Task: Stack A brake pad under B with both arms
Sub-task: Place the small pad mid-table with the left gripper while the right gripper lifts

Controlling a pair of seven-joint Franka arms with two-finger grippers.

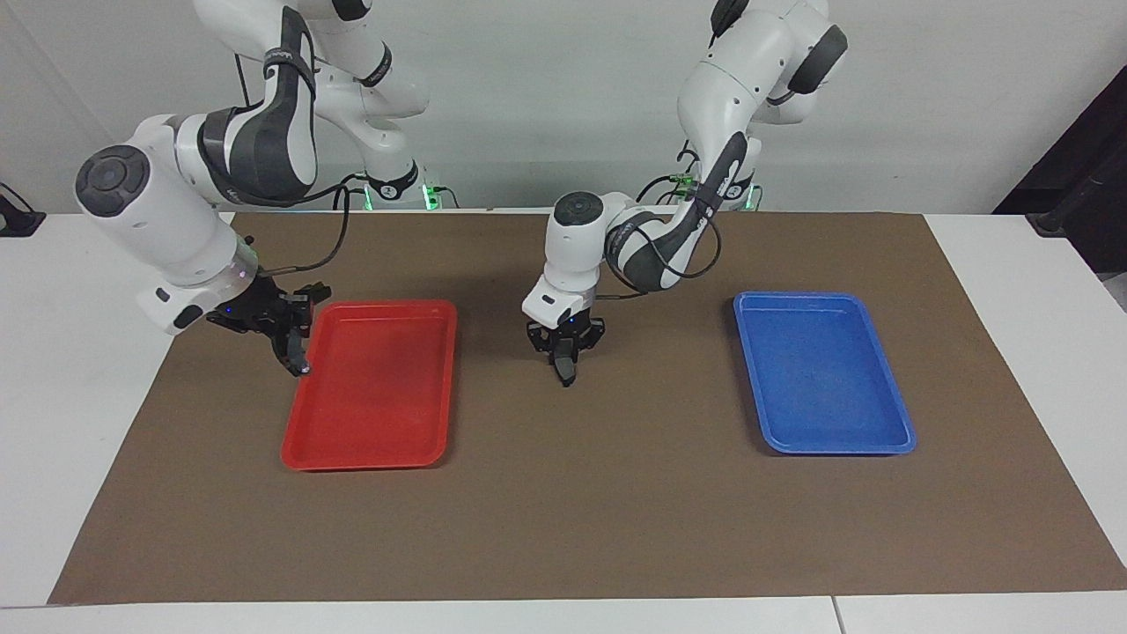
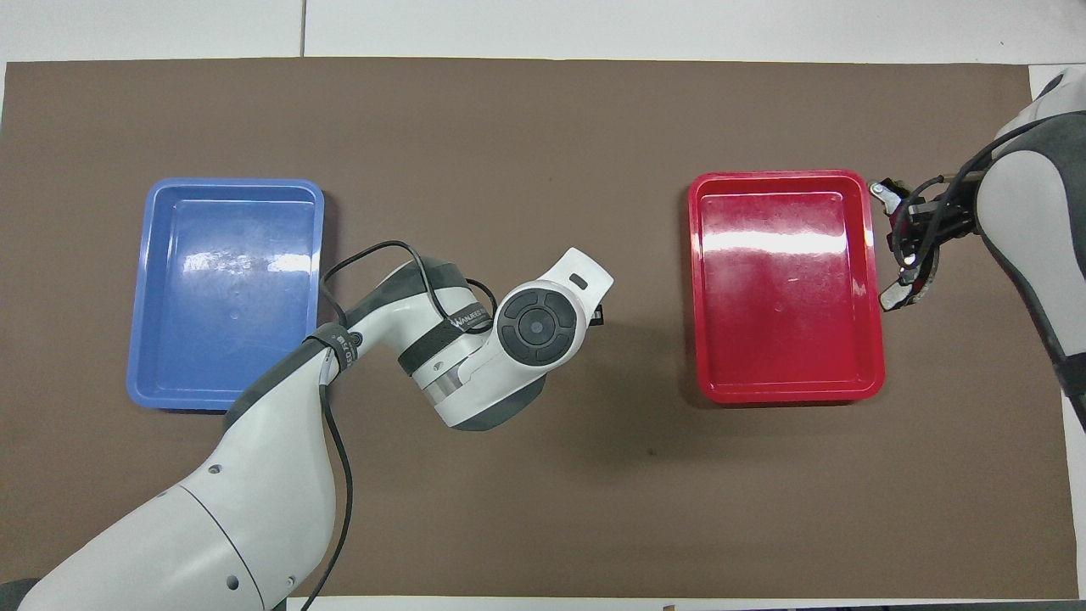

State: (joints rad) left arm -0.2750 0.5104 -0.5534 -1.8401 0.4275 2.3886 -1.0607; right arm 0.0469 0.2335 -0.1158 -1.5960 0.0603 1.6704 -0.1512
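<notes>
R arm (image 1: 163, 224) & L arm (image 1: 577, 242): white, grey-black bands. R gripper (image 1: 300, 365) partly open, empty, over mat (image 1: 616, 528) at red tray's (image 1: 387, 305) 9 o'clock, facing view. L gripper (image 1: 566, 377) over mat betw. red & blue tray (image 1: 823, 298), open/closed unclear; Pads' place: can't tell.
</notes>
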